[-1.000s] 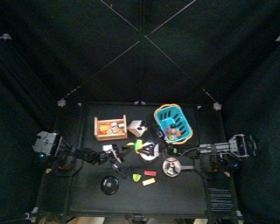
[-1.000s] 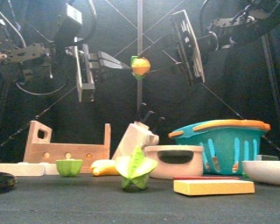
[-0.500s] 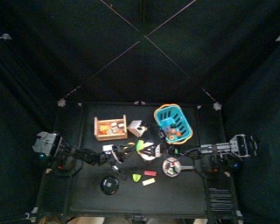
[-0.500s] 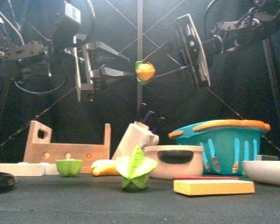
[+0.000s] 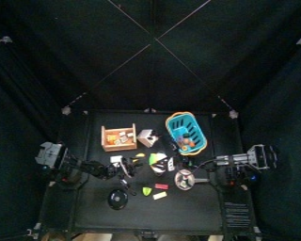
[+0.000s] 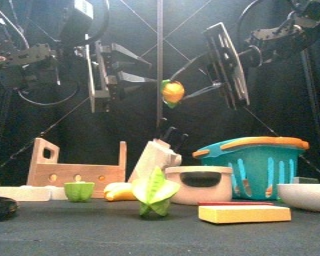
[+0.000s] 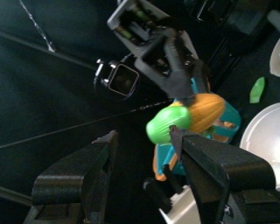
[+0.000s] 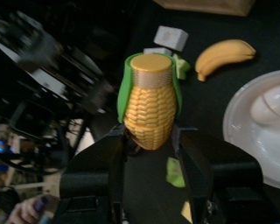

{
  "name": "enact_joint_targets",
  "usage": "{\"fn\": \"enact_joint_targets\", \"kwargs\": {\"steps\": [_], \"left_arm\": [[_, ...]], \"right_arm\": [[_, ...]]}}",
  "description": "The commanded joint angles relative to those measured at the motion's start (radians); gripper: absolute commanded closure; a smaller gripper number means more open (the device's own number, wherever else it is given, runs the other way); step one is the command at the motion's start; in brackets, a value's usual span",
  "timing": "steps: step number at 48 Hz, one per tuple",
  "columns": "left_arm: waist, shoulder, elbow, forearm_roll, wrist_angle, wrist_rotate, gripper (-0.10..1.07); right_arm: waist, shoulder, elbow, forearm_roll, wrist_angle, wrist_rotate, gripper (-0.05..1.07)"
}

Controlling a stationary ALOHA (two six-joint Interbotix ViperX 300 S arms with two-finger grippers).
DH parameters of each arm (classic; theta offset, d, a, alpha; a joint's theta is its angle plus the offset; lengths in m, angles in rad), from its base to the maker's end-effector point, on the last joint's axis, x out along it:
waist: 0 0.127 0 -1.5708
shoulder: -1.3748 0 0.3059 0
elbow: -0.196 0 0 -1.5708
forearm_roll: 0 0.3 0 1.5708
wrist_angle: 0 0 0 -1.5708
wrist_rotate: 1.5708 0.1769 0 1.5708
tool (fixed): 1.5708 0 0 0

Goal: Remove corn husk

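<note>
A yellow corn cob (image 8: 150, 92) hangs in the air above the table's middle, with my right gripper (image 8: 150, 133) shut on its lower part. The light-green corn husk (image 8: 129, 74) still clings along one side of it. In the front view the cob (image 6: 172, 92) sits at the tip of the right gripper (image 6: 190, 93). My left gripper (image 6: 129, 72) stands open just to the left of it and apart from it. In the left wrist view the husk (image 7: 168, 123) and cob (image 7: 208, 112) lie beyond the open left gripper (image 7: 145, 136).
On the table below stand a blue basket (image 6: 251, 160), a wooden rack (image 6: 69, 172), a white bowl (image 6: 203, 186), a banana (image 6: 119, 190), a green cup (image 6: 79, 190), a loose green leaf piece (image 6: 156, 196), a yellow block (image 6: 243, 213) and another white bowl (image 6: 307, 195).
My left gripper was shut at the corn's left side and has opened and let go. The right gripper has carried the corn slightly right and down.
</note>
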Motion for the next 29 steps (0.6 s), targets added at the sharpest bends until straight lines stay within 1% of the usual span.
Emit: {"fn": "enact_joint_targets", "kwargs": {"steps": [1,5,6,9,12,17,19,24,29], "left_arm": [[0.005,-0.069,0.003,0.014,0.072,-0.141,0.11],[0.009,-0.11,0.011,0.049,0.173,-0.259,0.1],[0.015,-0.124,0.011,0.069,0.212,-0.301,0.1],[0.032,-0.141,0.011,0.112,0.281,-0.368,0.1],[0.055,-0.144,0.005,0.169,0.33,-0.411,0.1],[0.081,-0.129,0.003,0.232,0.327,-0.42,0.1],[0.089,-0.121,0.003,0.242,0.321,-0.419,0.1],[0.103,-0.103,0.0,0.238,0.295,-0.419,0.09],[0.103,-0.084,-0.014,0.235,0.284,-0.417,0.07]], "right_arm": [[-0.012,-0.054,-0.005,-0.069,0.005,-0.002,0.43],[-0.025,-0.071,-0.005,-0.123,0.008,-0.005,0.43],[-0.029,-0.075,-0.006,-0.143,0.009,-0.002,0.43],[-0.037,-0.084,-0.009,-0.172,0.015,-0.002,0.43],[-0.041,-0.086,-0.012,-0.193,0.028,0.0,0.43],[-0.04,-0.074,-0.015,-0.219,0.052,0.0,0.43],[-0.037,-0.066,-0.015,-0.225,0.064,-0.002,0.43],[-0.035,-0.046,-0.015,-0.244,0.086,-0.002,0.43],[-0.034,-0.029,-0.021,-0.253,0.087,-0.002,0.43]]}}
